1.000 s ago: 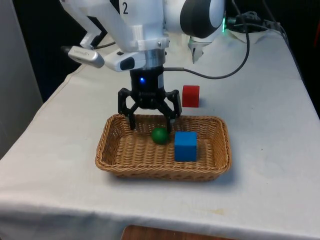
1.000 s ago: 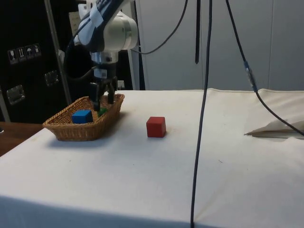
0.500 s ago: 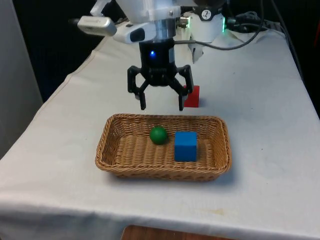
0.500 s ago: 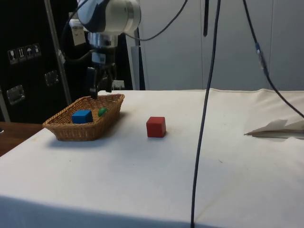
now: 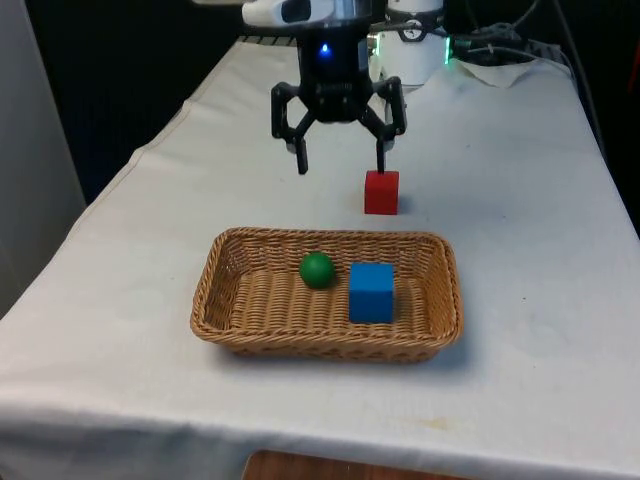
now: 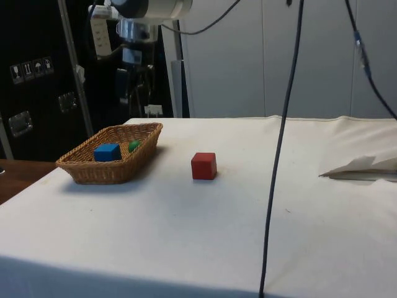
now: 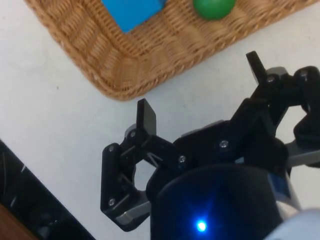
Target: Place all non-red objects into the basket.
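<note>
A wicker basket [image 5: 230, 310] [image 6: 80, 169] [image 7: 125, 65] stands on the white cloth. Inside it lie a green ball [image 5: 317, 269] [image 6: 134, 146] [image 7: 214, 7] and a blue cube [image 5: 371, 291] [image 6: 107, 151] [image 7: 131, 11]. A red cube [image 5: 381, 192] [image 6: 203, 166] rests on the cloth just beyond the basket's far rim. My gripper [image 5: 341, 160] [image 7: 200, 82] hangs open and empty well above the table, past the basket's far edge and above the red cube's left side in the front view. In the side view the gripper [image 6: 138, 93] is high over the basket's far end.
A crumpled white sheet [image 6: 363, 167] lies at the side view's right edge. A black cable [image 6: 282, 143] hangs down through the side view. Bare cloth surrounds the basket on all sides.
My gripper has risen out of the basket and drawn back toward the robot, staying open. The green ball stays in the basket beside the blue cube.
</note>
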Available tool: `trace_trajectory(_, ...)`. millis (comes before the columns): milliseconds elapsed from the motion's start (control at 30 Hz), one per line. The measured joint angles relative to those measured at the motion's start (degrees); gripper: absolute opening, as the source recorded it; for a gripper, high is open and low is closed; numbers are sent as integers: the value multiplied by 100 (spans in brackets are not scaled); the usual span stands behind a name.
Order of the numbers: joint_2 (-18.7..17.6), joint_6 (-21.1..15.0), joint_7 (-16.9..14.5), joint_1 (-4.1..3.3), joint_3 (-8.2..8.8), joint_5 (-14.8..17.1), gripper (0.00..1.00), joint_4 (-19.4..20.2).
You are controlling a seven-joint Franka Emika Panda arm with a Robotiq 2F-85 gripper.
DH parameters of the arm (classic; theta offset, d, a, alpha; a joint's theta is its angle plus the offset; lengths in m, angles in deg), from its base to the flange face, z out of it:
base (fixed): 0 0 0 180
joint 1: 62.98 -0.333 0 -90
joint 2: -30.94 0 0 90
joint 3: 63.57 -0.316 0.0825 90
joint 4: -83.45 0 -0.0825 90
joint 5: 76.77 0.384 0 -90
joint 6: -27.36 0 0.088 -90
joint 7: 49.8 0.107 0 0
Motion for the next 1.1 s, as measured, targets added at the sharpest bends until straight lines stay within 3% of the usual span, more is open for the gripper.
trace_trajectory(500, 802, 23, 126, -97, -80, -596, 100, 413)
trace_trajectory(1100, 1490, 17, 120, -120, -281, -900, 100, 837)
